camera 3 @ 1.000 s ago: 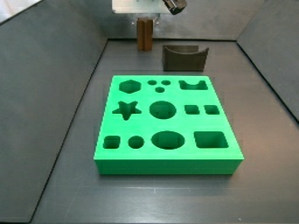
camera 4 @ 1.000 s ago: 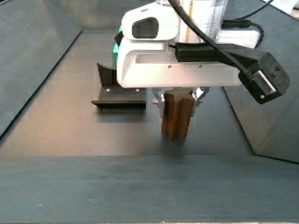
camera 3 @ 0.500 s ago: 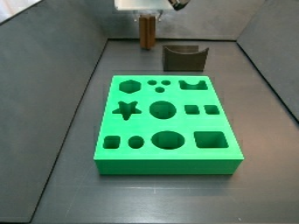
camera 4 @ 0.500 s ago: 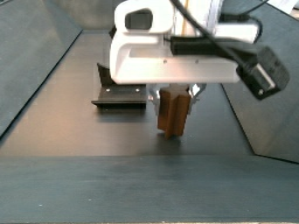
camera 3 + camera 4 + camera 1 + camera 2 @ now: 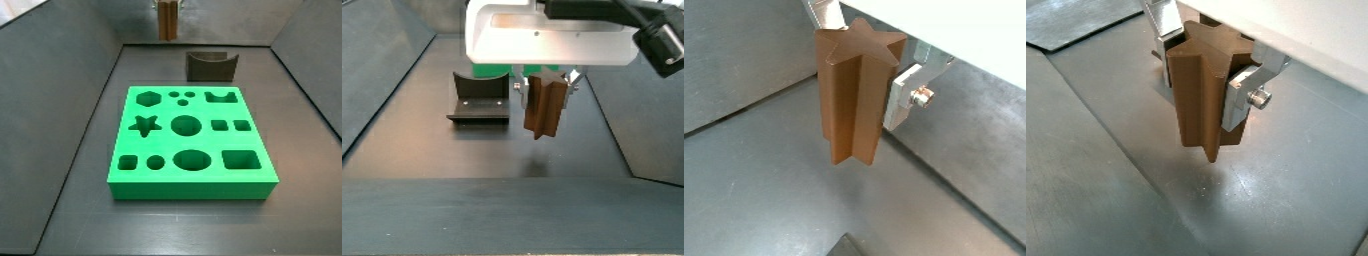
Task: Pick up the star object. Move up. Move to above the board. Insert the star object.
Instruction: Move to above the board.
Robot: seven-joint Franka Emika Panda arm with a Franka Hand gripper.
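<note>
The star object (image 5: 854,95) is a tall brown wooden peg with ridged star-section sides. My gripper (image 5: 861,75) is shut on it, a silver finger (image 5: 902,92) on each side, and holds it upright above the dark floor. It shows in both wrist views (image 5: 1203,95) and in both side views (image 5: 543,105), (image 5: 167,20). The board (image 5: 190,142), a bright green block with a star hole (image 5: 146,125) and several other shaped holes, lies in the middle of the floor, apart from the gripper. In a side view only a strip of it (image 5: 492,72) shows behind the arm.
A squat dark notched block (image 5: 210,66) stands between the board and the back wall, beside the lifted peg; it also shows in a side view (image 5: 480,97). Grey walls enclose the floor on both sides.
The gripper has risen with the star object in it; the peg's lower end has left the floor and now hangs well above it.
</note>
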